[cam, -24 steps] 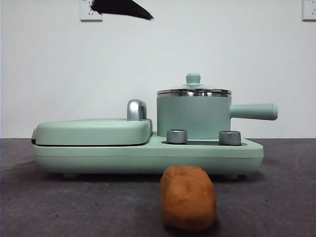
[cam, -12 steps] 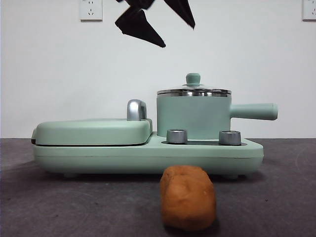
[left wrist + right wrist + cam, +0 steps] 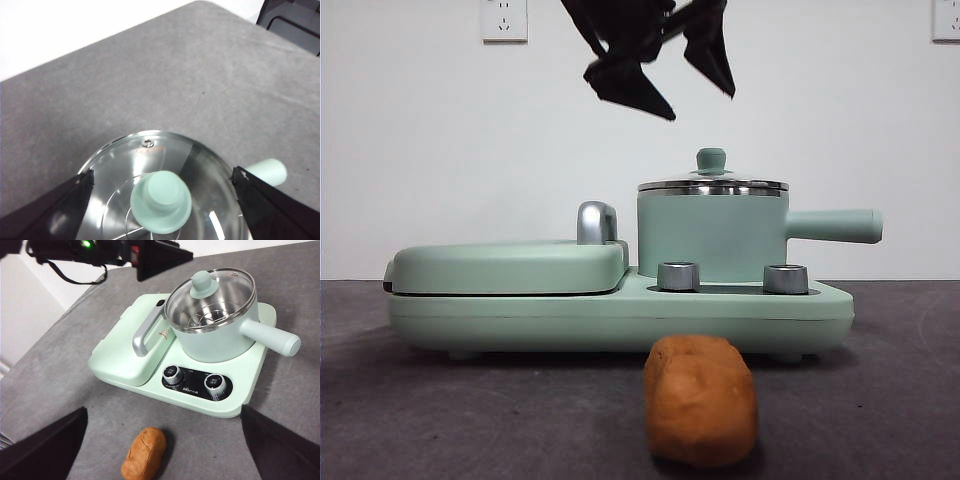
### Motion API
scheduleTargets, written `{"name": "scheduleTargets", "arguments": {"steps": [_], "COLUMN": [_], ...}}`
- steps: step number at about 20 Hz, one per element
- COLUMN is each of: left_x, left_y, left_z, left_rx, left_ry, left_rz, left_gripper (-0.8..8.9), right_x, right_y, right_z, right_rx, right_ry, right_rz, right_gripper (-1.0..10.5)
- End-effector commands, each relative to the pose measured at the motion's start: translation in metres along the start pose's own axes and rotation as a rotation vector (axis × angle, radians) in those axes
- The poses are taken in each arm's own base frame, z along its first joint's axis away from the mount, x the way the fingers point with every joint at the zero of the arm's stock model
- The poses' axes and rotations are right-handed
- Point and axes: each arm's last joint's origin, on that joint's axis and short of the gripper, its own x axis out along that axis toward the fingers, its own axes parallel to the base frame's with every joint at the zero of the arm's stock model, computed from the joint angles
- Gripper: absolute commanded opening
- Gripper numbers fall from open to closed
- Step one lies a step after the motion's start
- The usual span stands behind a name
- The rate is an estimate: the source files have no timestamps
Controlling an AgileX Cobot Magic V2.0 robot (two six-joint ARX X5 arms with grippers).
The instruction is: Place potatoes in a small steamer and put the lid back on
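I am holding my left tool [image 3: 665, 75] above the lid [image 3: 712, 184] with its jaws spread wide, because the lid has to come off before anything can go into the small steamer [image 3: 712, 236]. In my left wrist view the mint-green knob [image 3: 161, 201] is sitting between my two jaws, about midway, with clear air on both sides, so I am not touching it. From the front the tool is hanging above the pot and a little toward the grill side of the knob, well apart from it, so I judge I need to shift across and come down before closing.

The lid is resting flat on the steel rim of the steamer, which is standing in its well on the mint-green cooker base [image 3: 620, 310], with its straight handle [image 3: 270, 337] pointing away from the closed grill plate [image 3: 508, 266].

The potato [image 3: 701, 400] is lying on the grey bench [image 3: 440, 420] just in front of the cooker, below the two control dials [image 3: 192, 379]. My right tool [image 3: 160, 440] is waiting above it with jaws apart, holding nothing, so it is placed to take the potato once the pot is uncovered.
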Motion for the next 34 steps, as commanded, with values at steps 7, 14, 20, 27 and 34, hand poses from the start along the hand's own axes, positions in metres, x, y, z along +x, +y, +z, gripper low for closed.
{"name": "scheduleTargets", "arguments": {"steps": [7,14,20,27,34], "left_x": [0.029,0.045,0.048,0.049,0.050], "left_y": [0.001,0.004,0.003,-0.003,-0.008], "left_z": [-0.013,-0.023,-0.025,-0.027,-0.029], "left_rx": [0.010,0.045,0.078,0.165,0.210], "left_ry": [0.045,0.053,0.062,0.082,0.089], "left_rz": [-0.005,-0.006,-0.010,-0.026,-0.039], "left_gripper": [4.34,4.34,4.27,3.05,1.38], "right_x": [-0.002,-0.002,-0.002,-0.002,-0.002], "right_y": [0.003,0.003,0.003,0.003,0.003], "right_z": [0.004,0.004,0.004,0.004,0.004], "right_rx": [-0.026,-0.026,-0.027,-0.027,-0.023], "right_ry": [-0.015,-0.015,-0.015,-0.015,-0.015], "right_rz": [0.006,0.006,0.007,0.006,0.006], "right_gripper": [4.9,4.9,4.9,4.9,4.9]}}
